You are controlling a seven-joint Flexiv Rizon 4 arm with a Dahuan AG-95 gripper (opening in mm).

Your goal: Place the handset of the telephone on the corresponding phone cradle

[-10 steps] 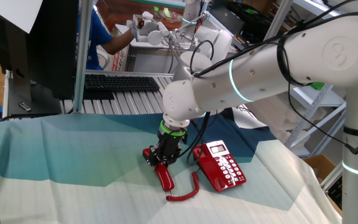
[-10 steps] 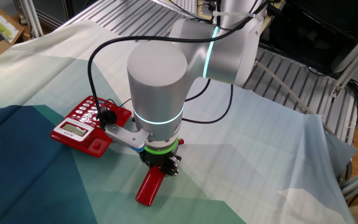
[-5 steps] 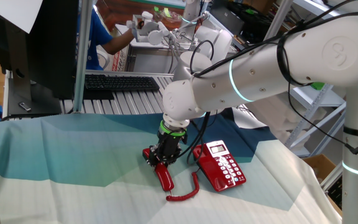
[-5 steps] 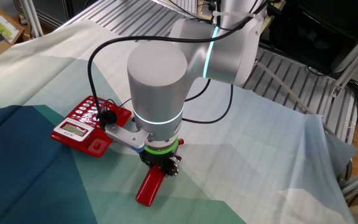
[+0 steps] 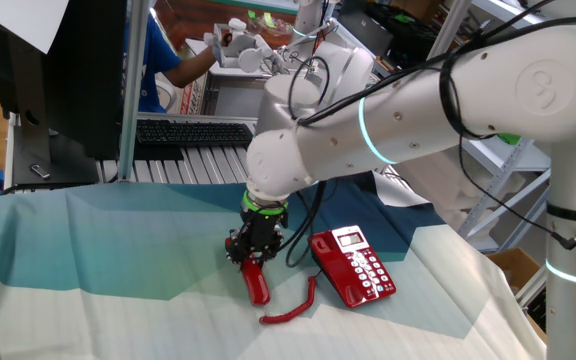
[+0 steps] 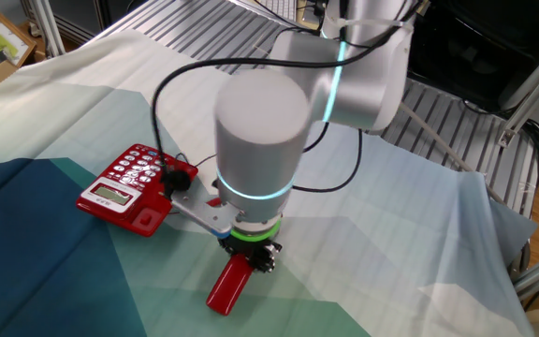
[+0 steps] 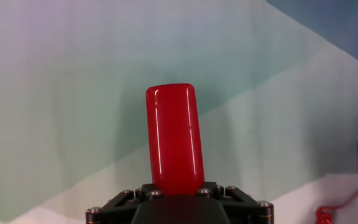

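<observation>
Handset: gripped around the middle, one end slanting down to just over the worktop, beside the telephone, not on the cradle.
Gripper: jaws clamped on the handset's middle.
Change: arm has shifted away from the telephone and the handset looks lifted; pickup seems done, carry to the cradle remains.
Cord: trails on the cloth between handset and telephone; could drag.
Keyboard: well behind, no obstacle.
</observation>
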